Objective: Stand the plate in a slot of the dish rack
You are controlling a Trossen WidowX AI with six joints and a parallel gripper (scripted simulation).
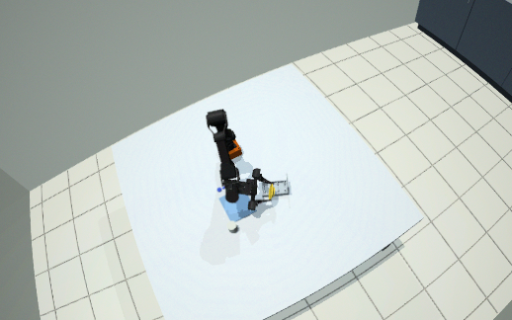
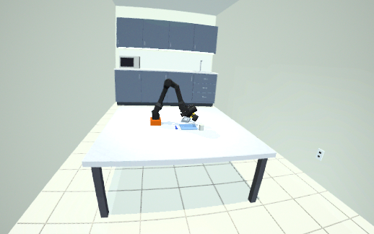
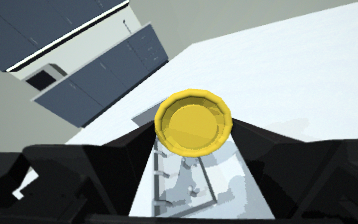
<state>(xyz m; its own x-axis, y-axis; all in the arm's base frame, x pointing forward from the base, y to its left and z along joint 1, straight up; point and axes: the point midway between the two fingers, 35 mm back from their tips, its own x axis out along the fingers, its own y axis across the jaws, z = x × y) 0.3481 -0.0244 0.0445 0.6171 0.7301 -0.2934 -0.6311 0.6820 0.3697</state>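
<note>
My arm (image 1: 224, 148) is black and made of thin bars with round, chunky joints. It stands on a small orange box (image 2: 155, 121). My claw (image 3: 192, 150) has two wide black fingers.
</note>
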